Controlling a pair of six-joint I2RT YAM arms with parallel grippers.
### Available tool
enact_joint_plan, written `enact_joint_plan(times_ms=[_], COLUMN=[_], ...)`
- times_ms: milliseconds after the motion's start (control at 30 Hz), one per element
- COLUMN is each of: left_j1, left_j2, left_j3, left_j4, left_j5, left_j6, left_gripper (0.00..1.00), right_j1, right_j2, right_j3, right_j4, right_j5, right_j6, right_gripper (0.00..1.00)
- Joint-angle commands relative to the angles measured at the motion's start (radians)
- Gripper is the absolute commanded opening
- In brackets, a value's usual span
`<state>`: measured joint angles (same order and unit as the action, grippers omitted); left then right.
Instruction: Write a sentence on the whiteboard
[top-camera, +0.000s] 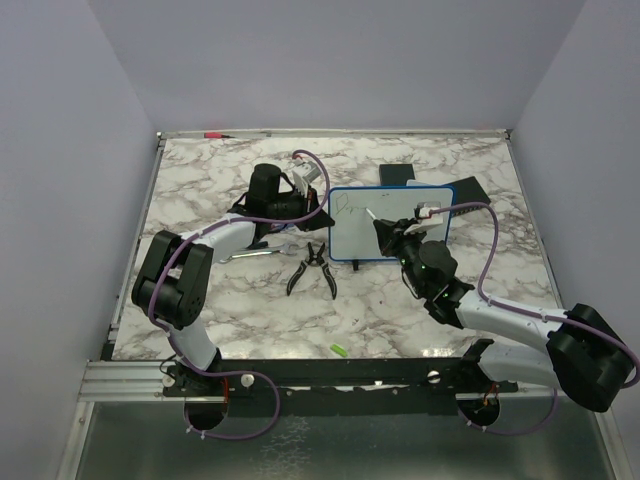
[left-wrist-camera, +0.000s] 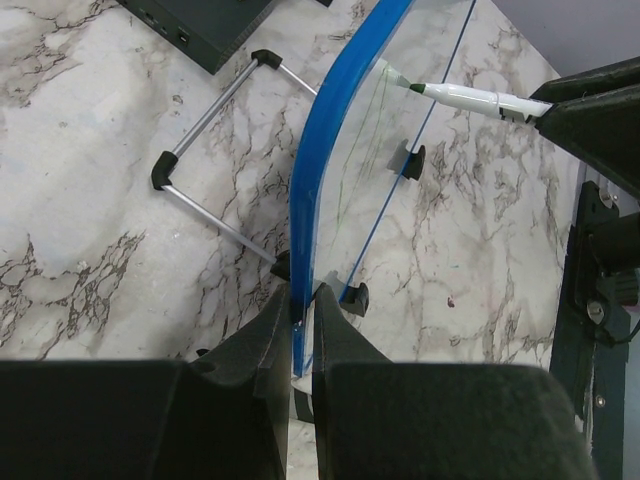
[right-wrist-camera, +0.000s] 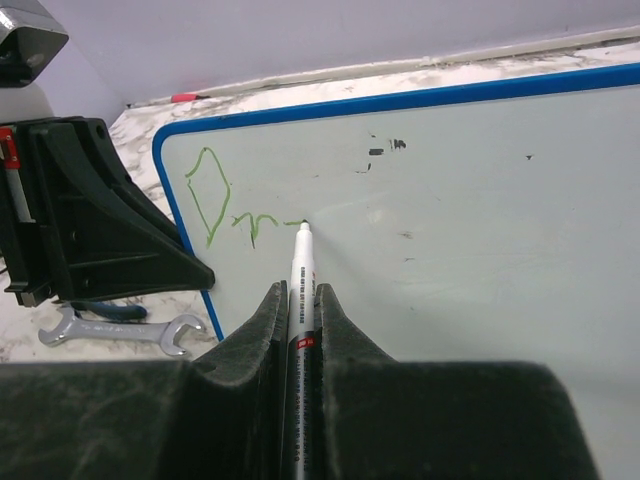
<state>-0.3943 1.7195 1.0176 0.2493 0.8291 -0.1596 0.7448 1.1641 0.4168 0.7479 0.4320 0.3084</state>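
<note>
The whiteboard (top-camera: 350, 238), white with a blue frame, stands tilted at the table's middle. My left gripper (left-wrist-camera: 300, 305) is shut on the blue frame (left-wrist-camera: 305, 190) at the board's left edge. My right gripper (right-wrist-camera: 300, 295) is shut on a white marker (right-wrist-camera: 301, 262). The marker's tip touches the whiteboard (right-wrist-camera: 460, 200) at the end of the green writing. The sentence (right-wrist-camera: 228, 208) shows as a short green scrawl near the upper left corner: a loop and a few zigzag strokes. From the left wrist, the marker (left-wrist-camera: 468, 97) reaches the board face from the right.
Black pliers (top-camera: 312, 268) lie in front of the board, and a silver wrench (top-camera: 250, 254) lies to its left. Flat black pads (top-camera: 400, 175) sit behind the board. A small green cap (top-camera: 338, 349) lies near the front edge. A red pen (top-camera: 213, 133) lies at the back wall.
</note>
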Motion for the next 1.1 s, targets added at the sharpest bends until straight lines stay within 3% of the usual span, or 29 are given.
enact_joint_plan(times_ms=[0, 767, 1067], left_j1=[-0.01, -0.027, -0.028], left_j2=[0.014, 0.004, 0.003], left_j3=[0.017, 0.026, 0.027], left_j4=[-0.057, -0.117, -0.118], left_j5=[-0.037, -0.077, -0.077], left_j6=[0.048, 0.106, 0.106], left_gripper=[0.0, 0.0, 0.0], right_j1=[-0.002, -0.003, -0.003], right_j2=[0.005, 0.04, 0.005], right_j3=[0.01, 0.003, -0.019], right_j4=[0.04, 0.012, -0.025], right_j5=[0.0, -0.055, 0.036], right_j6=[-0.029, -0.005, 0.017], right_gripper=[0.01, 0.01, 0.01])
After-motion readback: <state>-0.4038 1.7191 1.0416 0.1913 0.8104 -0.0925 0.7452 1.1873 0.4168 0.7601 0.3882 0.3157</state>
